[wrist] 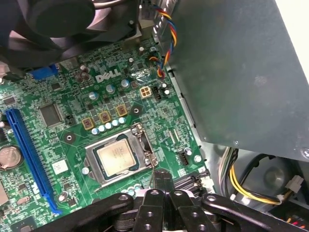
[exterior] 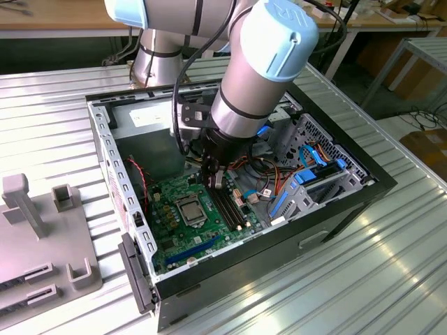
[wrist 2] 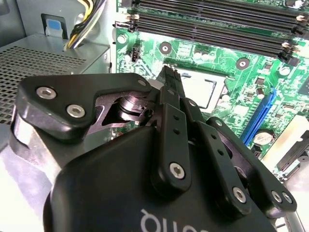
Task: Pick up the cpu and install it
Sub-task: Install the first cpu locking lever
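The cpu (wrist: 116, 155) lies flat in the square metal-framed socket (wrist: 91, 160) on the green board (wrist: 159, 116), silvery face up. In the exterior view the cpu (exterior: 191, 207) sits near the middle of the board inside the open computer case (exterior: 279, 241). My gripper (wrist: 161, 175) hovers just beside the socket, fingers pressed together with nothing between them. In the second wrist view the gripper (wrist 2: 171, 72) points down at the socket's edge and its fingers cover part of the cpu (wrist 2: 205, 89). The exterior view shows the gripper (exterior: 211, 183) low over the board, right of the socket.
Black memory slots (exterior: 227, 206) run beside the socket. A grey power supply (wrist: 231, 72) with yellow cables, a black fan (wrist: 58, 19) and a blue slot (wrist: 29, 154) surround the board. Blue drive brackets (exterior: 314, 178) fill the case's right. A grey fixture (exterior: 42, 244) stands outside.
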